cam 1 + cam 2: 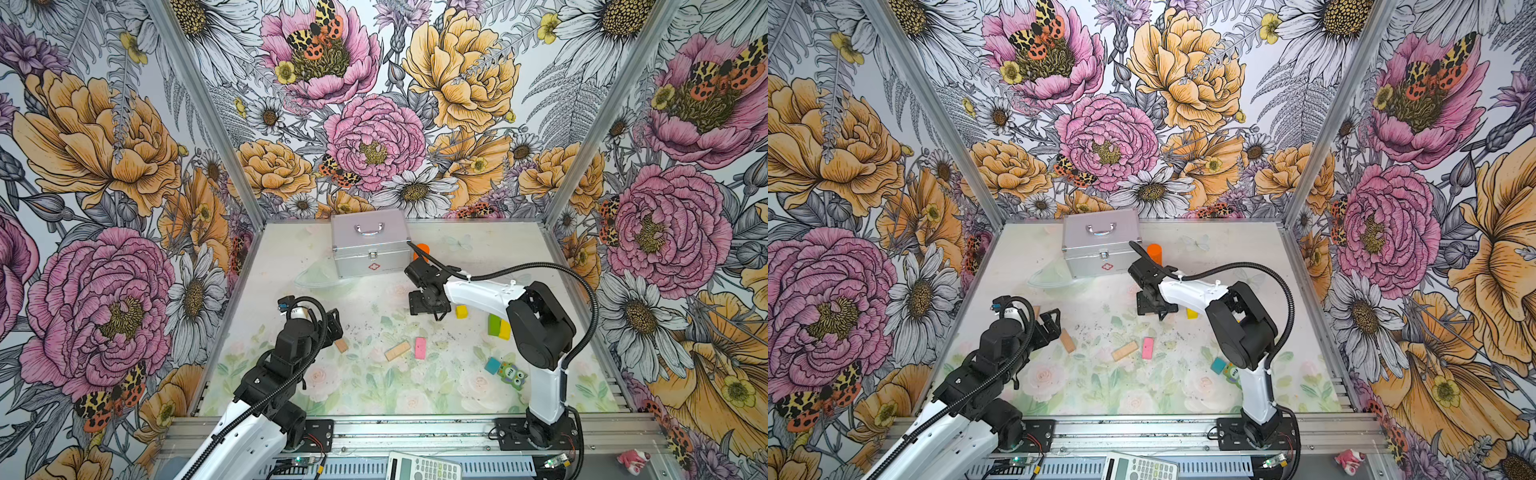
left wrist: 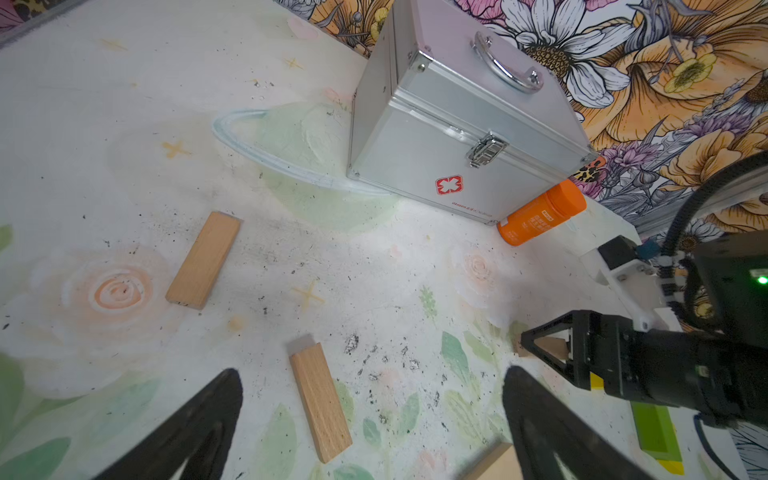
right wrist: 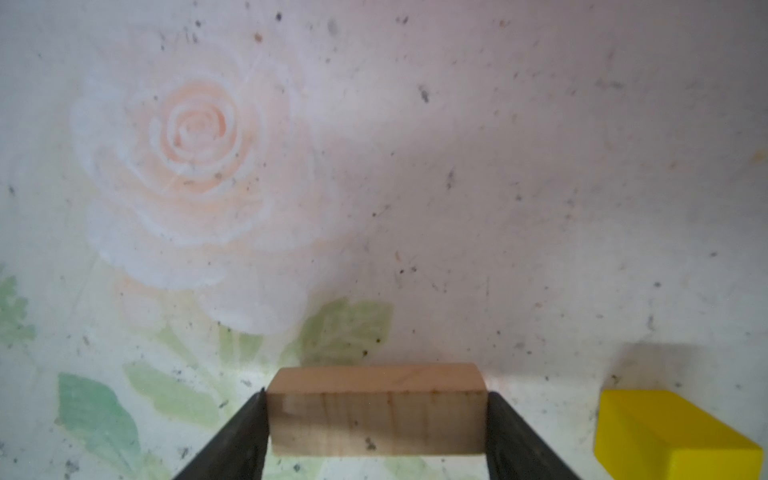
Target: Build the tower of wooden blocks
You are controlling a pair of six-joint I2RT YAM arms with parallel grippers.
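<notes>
My right gripper [image 1: 430, 311] is shut on a tan plank [image 3: 376, 411], held by its two ends low over the mat, with a yellow cube [image 1: 461, 311] just beside it. My left gripper [image 2: 372, 374] stands open above another tan plank [image 2: 320, 401]; a further one [image 2: 203, 259] lies beyond. In both top views a tan plank [image 1: 397, 350] and a pink plank [image 1: 420, 348] lie mid-mat. Green and yellow bars [image 1: 498, 327], a teal cube [image 1: 493, 365] and the owl piece [image 1: 512, 375] lie near the right arm. No tower is in view.
A silver metal case [image 1: 370, 245] stands at the back with an orange bottle [image 2: 540, 214] beside it and a pale green print on the mat in front. A calculator [image 1: 424, 467] and a pink-white item [image 1: 632, 460] lie off the mat's front edge.
</notes>
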